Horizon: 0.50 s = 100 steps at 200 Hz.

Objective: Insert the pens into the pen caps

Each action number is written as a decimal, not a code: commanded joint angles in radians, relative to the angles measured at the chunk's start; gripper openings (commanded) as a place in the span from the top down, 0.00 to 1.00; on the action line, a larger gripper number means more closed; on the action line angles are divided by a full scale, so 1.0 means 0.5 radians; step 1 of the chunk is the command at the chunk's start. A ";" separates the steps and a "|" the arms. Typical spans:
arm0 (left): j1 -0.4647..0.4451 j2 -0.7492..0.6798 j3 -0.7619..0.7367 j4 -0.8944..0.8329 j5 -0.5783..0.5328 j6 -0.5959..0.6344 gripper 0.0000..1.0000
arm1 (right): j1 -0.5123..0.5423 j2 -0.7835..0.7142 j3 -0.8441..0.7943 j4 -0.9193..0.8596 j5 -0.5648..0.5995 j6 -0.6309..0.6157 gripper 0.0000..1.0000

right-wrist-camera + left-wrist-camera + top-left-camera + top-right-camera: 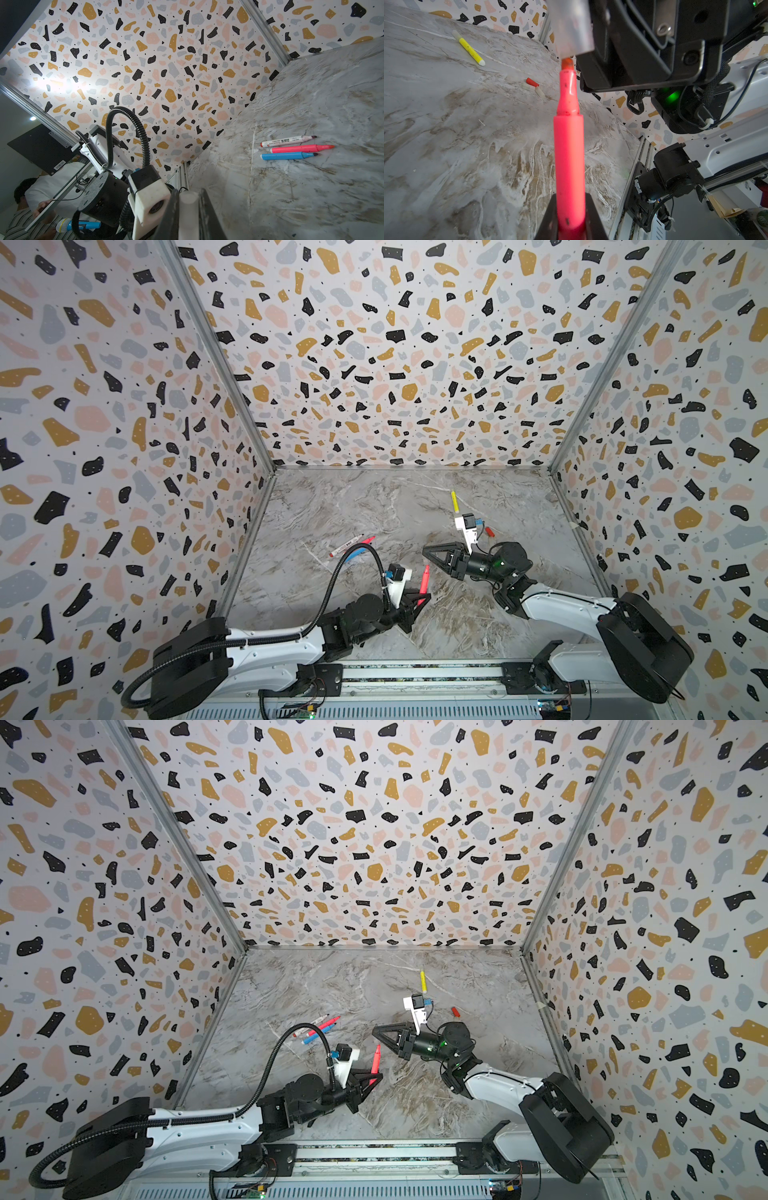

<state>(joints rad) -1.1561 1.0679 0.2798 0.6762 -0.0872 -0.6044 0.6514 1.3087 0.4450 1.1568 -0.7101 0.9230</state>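
My left gripper (pixel 422 598) (pixel 570 197) is shut on the lower barrel of a pink-red pen (pixel 424 581) (pixel 569 149), which stands with its orange tip up. My right gripper (pixel 426 551) (pixel 188 193) is shut on a pale translucent pen cap (pixel 571 27) (pixel 188 200). The cap's mouth is right at the pen's tip. A yellow pen (pixel 455 502) (pixel 471 49) lies far back. White (pixel 288 141), pink-red (pixel 301 148) and blue (pixel 288 155) pens lie side by side at the left. A red cap (pixel 490 531) (pixel 532 82) lies at the right with two pale caps (pixel 539 92) beside it.
Patterned walls (pixel 124 489) close in the marble table (pixel 332 506) on three sides, with metal corner posts. A rail (pixel 415 672) runs along the front edge under both arm bases. A black corrugated hose (pixel 370 556) arches over the left arm near the three pens.
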 commanded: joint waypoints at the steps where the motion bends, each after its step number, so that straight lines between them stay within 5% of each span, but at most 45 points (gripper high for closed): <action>1: -0.010 -0.052 0.057 0.107 -0.022 0.028 1.00 | 0.006 0.000 0.061 0.010 -0.004 -0.009 0.88; 100: -0.010 -0.062 0.038 0.120 -0.010 0.016 1.00 | -0.026 0.018 0.165 -0.018 0.000 0.004 0.88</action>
<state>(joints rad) -1.1564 1.0565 0.2798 0.6731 -0.0872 -0.6048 0.6472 1.3163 0.4728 1.1469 -0.7063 0.9230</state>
